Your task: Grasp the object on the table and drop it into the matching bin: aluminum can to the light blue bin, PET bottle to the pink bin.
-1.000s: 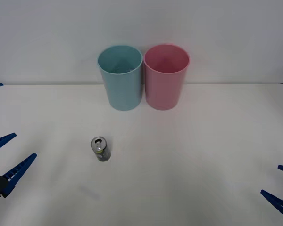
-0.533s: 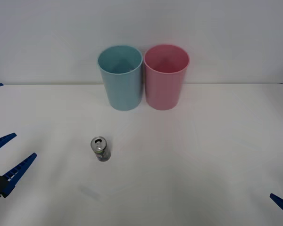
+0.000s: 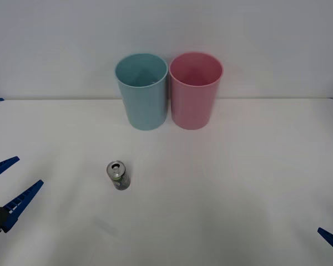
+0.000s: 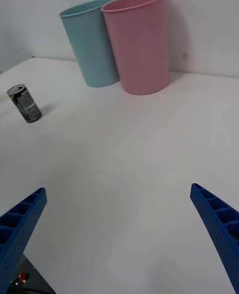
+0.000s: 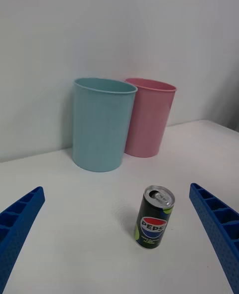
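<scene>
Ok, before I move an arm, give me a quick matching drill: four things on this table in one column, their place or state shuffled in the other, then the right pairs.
Things:
1. aluminum can
2. light blue bin
3. pink bin
4. left gripper

Places or states:
A. at the back of the table, on the robot's right of its twin
B. open, low at the robot's left edge of the table
C. upright on the tabletop, nearer the robot than both bins
D. at the back of the table, on the robot's left of its twin

Pairs: 1-C, 2-D, 3-A, 4-B
</scene>
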